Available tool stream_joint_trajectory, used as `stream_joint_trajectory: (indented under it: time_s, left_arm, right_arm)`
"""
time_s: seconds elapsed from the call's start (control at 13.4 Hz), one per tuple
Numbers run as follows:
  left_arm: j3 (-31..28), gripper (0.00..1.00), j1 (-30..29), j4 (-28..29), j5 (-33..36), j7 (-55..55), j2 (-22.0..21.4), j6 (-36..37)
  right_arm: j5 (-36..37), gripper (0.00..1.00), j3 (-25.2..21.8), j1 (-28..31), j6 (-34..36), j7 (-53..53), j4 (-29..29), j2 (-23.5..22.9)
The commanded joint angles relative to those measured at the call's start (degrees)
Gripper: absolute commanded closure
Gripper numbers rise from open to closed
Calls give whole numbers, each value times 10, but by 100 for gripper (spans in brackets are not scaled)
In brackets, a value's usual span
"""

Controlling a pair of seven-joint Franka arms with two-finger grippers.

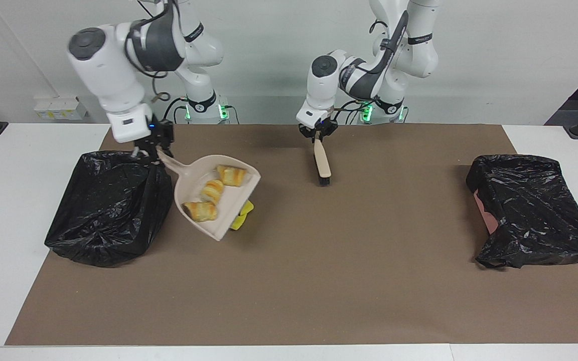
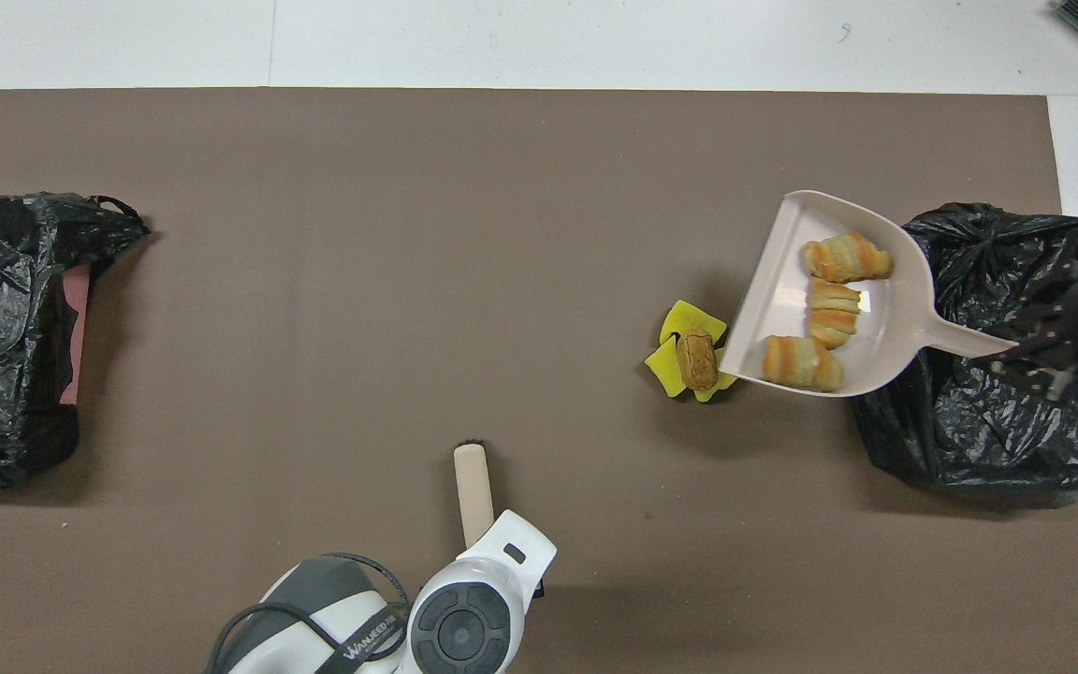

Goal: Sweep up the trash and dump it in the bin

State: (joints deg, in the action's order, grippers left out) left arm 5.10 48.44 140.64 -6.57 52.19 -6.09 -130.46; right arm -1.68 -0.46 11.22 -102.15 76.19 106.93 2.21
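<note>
On the dustpan (image 1: 188, 193), three golden-brown striped pastries (image 1: 212, 190); yellow wedges (image 2: 679, 351) beside.

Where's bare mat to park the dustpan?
Free: the brown mat between the brush and the bin at the left arm's end. Crowded: around the dustpan, yellow sponge wedges and the right arm's bin.
</note>
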Motion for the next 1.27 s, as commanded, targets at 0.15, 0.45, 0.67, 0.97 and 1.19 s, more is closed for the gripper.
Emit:
stream_joint_trajectory:
  time_s: [0.15,0.45,0.67,0.97,1.19]
  left_arm:
    - [-12,0,-64,-32,11,-9,-5,23]
    - [-12,0,-180,-85,11,-152,25,21]
    - [-13,0,-253,-163,11,-242,77,37]
    - [-14,0,-348,-241,11,-378,128,46]
    - [-14,0,-402,-287,11,-446,124,93]
  right_arm:
    - [100,100,8,97,-51,106,-14,-3]
    - [124,100,8,140,-53,221,-61,-25]
    - [197,100,9,128,-75,342,-45,-22]
    - [297,100,16,93,-131,375,-27,-22]
    - [370,100,16,66,-138,375,-31,-25]
